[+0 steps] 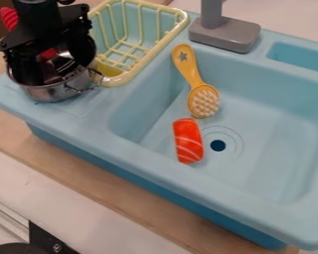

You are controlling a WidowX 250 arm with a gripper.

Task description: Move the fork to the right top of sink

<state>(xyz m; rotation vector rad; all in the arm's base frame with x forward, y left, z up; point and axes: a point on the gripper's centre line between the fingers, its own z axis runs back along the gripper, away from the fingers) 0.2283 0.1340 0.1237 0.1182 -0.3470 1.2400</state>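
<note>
My gripper (45, 67) hangs at the upper left, low over a shiny metal pot (53, 92) on the left ledge of the blue sink (138, 144). Its black body covers much of the pot's opening. A red piece (10, 18) sticks out to the left of the arm, and a bit of red (48, 54) shows between the gripper's parts. Whether these belong to the fork, I cannot tell.
Beside the pot stands a yellow-rimmed dish rack (147, 58). A grey faucet base (225, 33) sits on the back edge. The basin holds a yellow brush (192, 69) and an orange-red sushi piece (188, 141). A small recess (301, 56) lies at the upper right.
</note>
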